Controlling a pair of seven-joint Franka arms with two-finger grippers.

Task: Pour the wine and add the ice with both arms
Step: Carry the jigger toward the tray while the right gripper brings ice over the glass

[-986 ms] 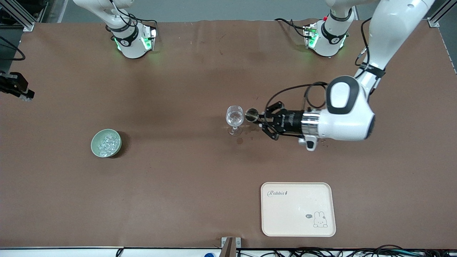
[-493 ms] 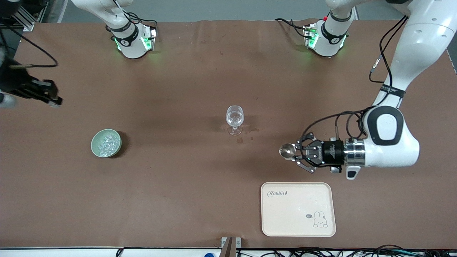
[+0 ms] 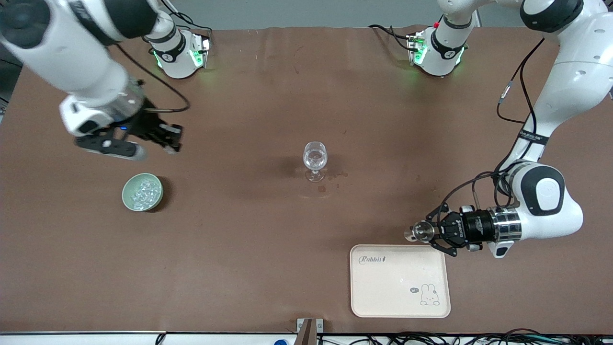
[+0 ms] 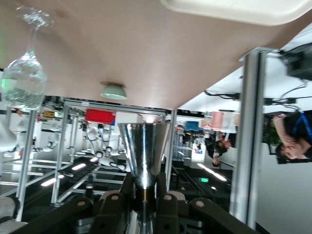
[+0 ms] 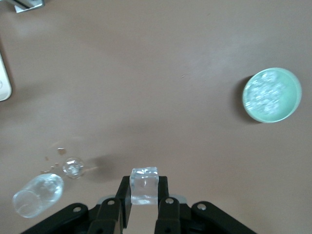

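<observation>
Risk: right end effector (image 5: 144, 204), above surface (image 3: 268, 249) beside bowl (image 3: 142, 192), could drop its pinched ice cube (image 5: 144, 184); left end effector (image 3: 433, 233) clamps jigger (image 3: 423, 231) over tray (image 3: 400, 280) edge.

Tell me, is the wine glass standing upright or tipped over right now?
Upright. The wine glass stands on its foot in the middle of the table, bowl above stem, with neither gripper touching it.
</observation>
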